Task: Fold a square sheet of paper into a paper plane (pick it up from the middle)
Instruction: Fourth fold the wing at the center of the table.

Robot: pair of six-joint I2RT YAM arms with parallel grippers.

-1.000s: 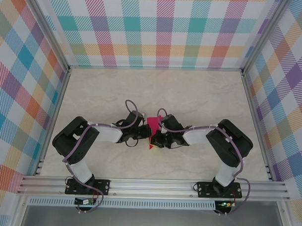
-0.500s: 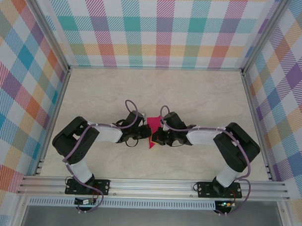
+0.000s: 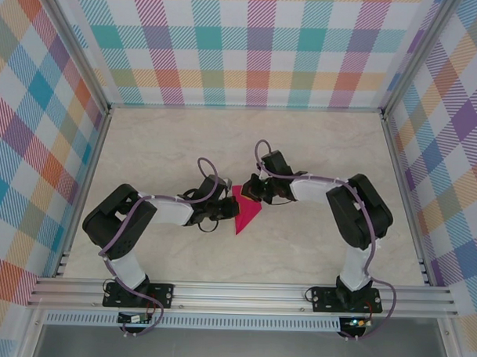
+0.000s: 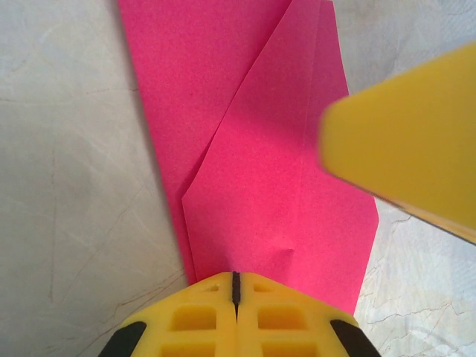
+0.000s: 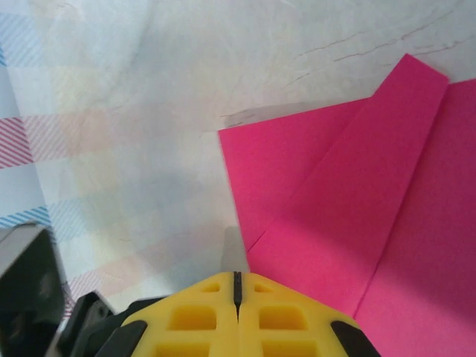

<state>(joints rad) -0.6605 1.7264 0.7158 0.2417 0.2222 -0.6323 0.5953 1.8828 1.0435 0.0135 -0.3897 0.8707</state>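
The square sheet of paper (image 3: 247,213) lies on the table, folded into a magenta wedge that narrows toward the near side. My left gripper (image 3: 230,213) is shut, its tips resting on the paper's left edge. In the left wrist view the closed yellow fingertips (image 4: 235,281) sit over the layered pink paper (image 4: 275,171), whose diagonal fold shows. My right gripper (image 3: 253,195) is shut at the paper's far corner. Its tips (image 5: 236,278) sit just at the edge of the paper (image 5: 357,223), over bare table. One of its yellow fingers (image 4: 409,141) shows in the left wrist view.
The pale marble table (image 3: 318,150) stretches back to plaid walls (image 3: 251,46) on three sides. An aluminium rail (image 3: 242,293) runs along the near edge by the arm bases. Open tabletop lies beyond and beside the paper.
The right gripper has slid off the paper's right side and moved back to its far corner, uncovering the pink wedge. The left gripper has stayed put on the paper.
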